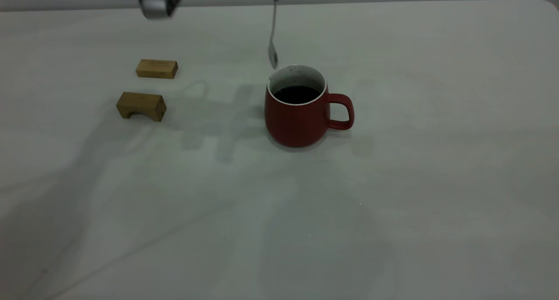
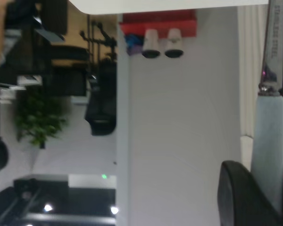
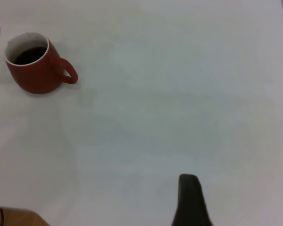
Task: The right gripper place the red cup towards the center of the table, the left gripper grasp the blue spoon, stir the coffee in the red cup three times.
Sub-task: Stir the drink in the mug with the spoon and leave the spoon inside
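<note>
The red cup (image 1: 301, 116) stands upright near the middle of the table (image 1: 436, 182), handle to the right, with dark coffee (image 1: 297, 94) inside. The blue spoon (image 1: 273, 33) hangs bowl-down, its tip just above the cup's far rim and outside the coffee. In the left wrist view my left gripper (image 2: 266, 181) is shut on the spoon's pale blue handle (image 2: 269, 132). Only a silver part of the left arm (image 1: 158, 2) shows in the exterior view. My right gripper (image 3: 266, 188) is open, far from the cup (image 3: 35, 70); one finger (image 3: 191, 197) shows.
Two wooden blocks (image 1: 157, 68) (image 1: 141, 105) lie to the left of the cup. The table's far edge (image 1: 393, 2) runs close behind the spoon. Bare tabletop stretches in front of the cup and to its right.
</note>
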Controlling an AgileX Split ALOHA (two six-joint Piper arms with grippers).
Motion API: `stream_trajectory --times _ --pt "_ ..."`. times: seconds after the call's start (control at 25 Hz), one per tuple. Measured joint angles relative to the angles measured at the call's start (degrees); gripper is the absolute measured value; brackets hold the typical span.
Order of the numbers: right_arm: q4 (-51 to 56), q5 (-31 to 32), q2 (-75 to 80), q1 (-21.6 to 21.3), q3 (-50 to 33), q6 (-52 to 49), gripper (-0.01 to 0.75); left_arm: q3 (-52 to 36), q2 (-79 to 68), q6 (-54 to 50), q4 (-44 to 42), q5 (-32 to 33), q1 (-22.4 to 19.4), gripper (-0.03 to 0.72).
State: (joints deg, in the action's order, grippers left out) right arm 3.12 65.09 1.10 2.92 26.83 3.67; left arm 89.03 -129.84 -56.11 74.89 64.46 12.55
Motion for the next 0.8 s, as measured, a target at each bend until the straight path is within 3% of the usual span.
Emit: stream_trajectory --times 0.36,0.64,0.8 --pt "0.0 0.0 0.0 0.0 0.0 0.0 0.582 0.0 -10.1 9.3 10.0 -1.7 0.3 0.168" --pt "0.0 0.0 0.0 0.0 0.0 0.0 0.582 0.0 -13.9 14.8 12.6 -7.0 0.6 0.168" --pt "0.0 0.0 0.0 0.0 0.0 0.0 0.582 0.1 -14.1 16.4 14.2 -6.9 1.3 0.168"
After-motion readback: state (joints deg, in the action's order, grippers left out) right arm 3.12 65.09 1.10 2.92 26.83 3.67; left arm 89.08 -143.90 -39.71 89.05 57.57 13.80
